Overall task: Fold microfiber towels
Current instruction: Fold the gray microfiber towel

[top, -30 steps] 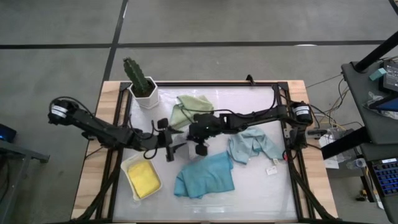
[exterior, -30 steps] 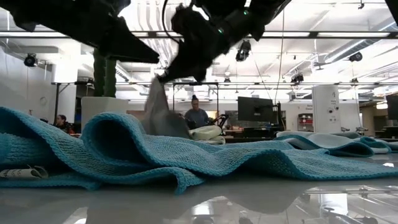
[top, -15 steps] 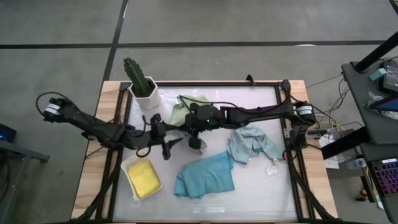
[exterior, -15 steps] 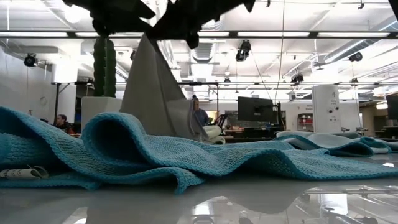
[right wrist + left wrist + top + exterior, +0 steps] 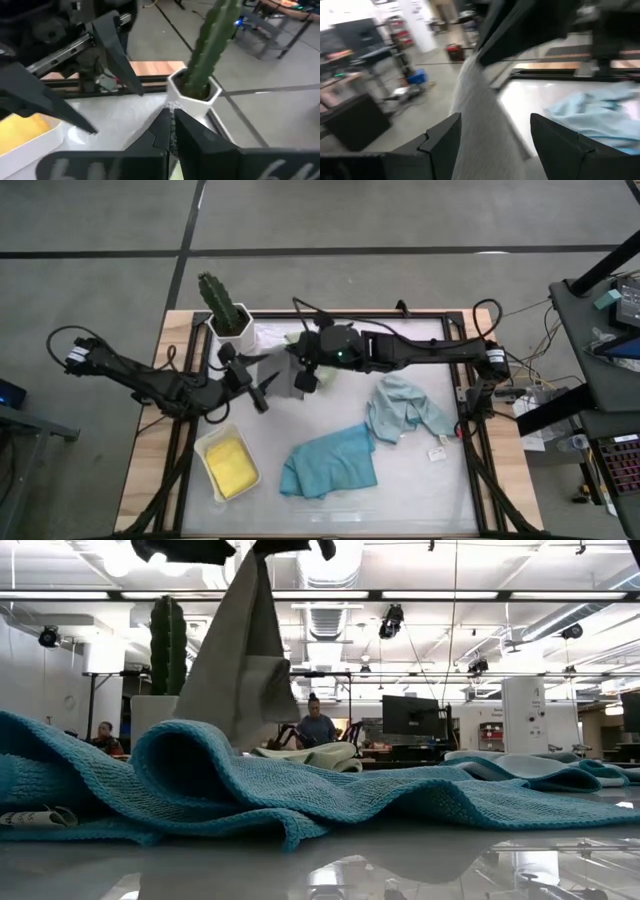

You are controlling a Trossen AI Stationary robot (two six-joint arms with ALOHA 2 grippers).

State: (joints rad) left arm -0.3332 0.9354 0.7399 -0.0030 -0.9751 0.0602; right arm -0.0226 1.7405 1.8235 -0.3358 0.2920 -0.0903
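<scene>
A grey towel [image 5: 243, 660] hangs from my right gripper [image 5: 171, 116], which is shut on it high above the table's far left [image 5: 304, 376]. My left gripper [image 5: 495, 118] is open and level, its fingers on either side of the hanging grey towel [image 5: 481, 120]; I cannot tell whether they touch it. The towel's lower end is hidden behind the teal towel [image 5: 300, 795]. A sage green towel [image 5: 292, 340] lies partly under my right arm. The teal towel [image 5: 330, 462] and a pale blue towel [image 5: 405, 410] lie rumpled on the table. A yellow towel [image 5: 230, 465] lies in the white tray [image 5: 212, 488]. My right gripper pinches the grey towel's top edge [image 5: 173, 107] between its two shut fingers; one layer or several, I cannot tell. The fingers point roughly level toward the table's left. The towel hangs below them in a long drape [image 5: 240, 680], widening downward.
A cactus in a white pot [image 5: 228, 315] stands at the far left corner, close to both grippers. A small tag [image 5: 437, 453] lies near the right edge. A black frame [image 5: 455, 360] runs around the white table top. People sit in the room beyond.
My right gripper has risen and gone toward the far left, staying shut, drawing the grey towel up off the table into a long hanging drape. My left gripper has also risen, tipped up toward level and drawn back toward the left, staying open.
</scene>
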